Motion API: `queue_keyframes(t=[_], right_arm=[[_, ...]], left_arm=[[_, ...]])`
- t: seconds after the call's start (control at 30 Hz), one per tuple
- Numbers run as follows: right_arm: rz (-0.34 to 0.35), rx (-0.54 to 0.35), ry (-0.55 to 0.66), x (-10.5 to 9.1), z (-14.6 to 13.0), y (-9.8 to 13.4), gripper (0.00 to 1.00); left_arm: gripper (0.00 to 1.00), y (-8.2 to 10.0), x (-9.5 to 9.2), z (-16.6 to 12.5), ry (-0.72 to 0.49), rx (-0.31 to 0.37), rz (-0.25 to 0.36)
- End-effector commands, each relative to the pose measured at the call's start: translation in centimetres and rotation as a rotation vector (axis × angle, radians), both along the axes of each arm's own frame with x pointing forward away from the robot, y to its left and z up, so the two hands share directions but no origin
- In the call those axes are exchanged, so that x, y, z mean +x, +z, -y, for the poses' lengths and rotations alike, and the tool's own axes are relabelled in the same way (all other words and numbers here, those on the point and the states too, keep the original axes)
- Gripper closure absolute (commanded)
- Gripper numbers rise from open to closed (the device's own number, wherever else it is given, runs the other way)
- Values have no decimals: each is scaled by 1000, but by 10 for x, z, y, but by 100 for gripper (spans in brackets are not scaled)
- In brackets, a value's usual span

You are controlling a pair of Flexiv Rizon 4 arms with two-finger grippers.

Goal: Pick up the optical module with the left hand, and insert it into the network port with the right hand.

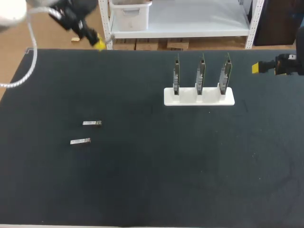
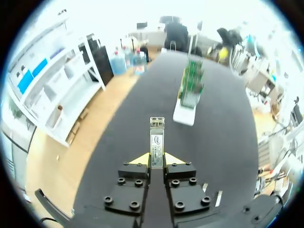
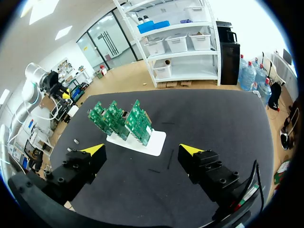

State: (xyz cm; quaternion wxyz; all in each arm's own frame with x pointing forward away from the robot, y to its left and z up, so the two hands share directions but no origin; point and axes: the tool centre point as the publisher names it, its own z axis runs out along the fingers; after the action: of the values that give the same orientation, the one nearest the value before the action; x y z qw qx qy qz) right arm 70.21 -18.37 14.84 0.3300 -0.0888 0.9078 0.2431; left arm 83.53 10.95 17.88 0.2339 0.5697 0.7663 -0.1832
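Note:
A silver optical module (image 2: 156,137) sticks out ahead of my left gripper (image 2: 156,159), which is shut on it by its near end. In the head view that gripper (image 1: 98,44) hangs above the table's far left edge. Two more modules (image 1: 92,123) (image 1: 80,141) lie flat on the left of the black table. Three green network cards (image 1: 200,75) stand upright in a white holder (image 1: 199,97) at the back right; they show as cards (image 3: 121,118) ahead of my right gripper (image 3: 142,151), which stands wide open and empty. That gripper (image 1: 260,67) is at the far right, beside the holder.
The black mat (image 1: 156,166) covers the whole table. The white holder (image 2: 185,114) with its cards lies well ahead of the held module in the left wrist view. My left arm (image 3: 47,85) shows beyond the cards in the right wrist view.

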Motion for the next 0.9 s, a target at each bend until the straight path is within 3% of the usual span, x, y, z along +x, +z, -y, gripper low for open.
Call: queue_keyframes(t=[0.03, 0.13, 0.37, 0.67, 0.9], right_arm=[[0, -2, -2, -2, 0, 1, 0], [0, -2, -2, -2, 0, 1, 0], [0, -2, -2, -2, 0, 1, 0], [0, -2, -2, -2, 0, 1, 0], [0, -2, -2, -2, 0, 1, 0]], left_arm=[[100, 35, -6, 0, 63, -727, 198], [100, 49, -6, 20, 23, -795, 202], [100, 55, -12, 65, -80, -878, 159], [100, 50, -20, 110, -159, -953, 85], [100, 44, -24, 138, -221, -987, 60]])
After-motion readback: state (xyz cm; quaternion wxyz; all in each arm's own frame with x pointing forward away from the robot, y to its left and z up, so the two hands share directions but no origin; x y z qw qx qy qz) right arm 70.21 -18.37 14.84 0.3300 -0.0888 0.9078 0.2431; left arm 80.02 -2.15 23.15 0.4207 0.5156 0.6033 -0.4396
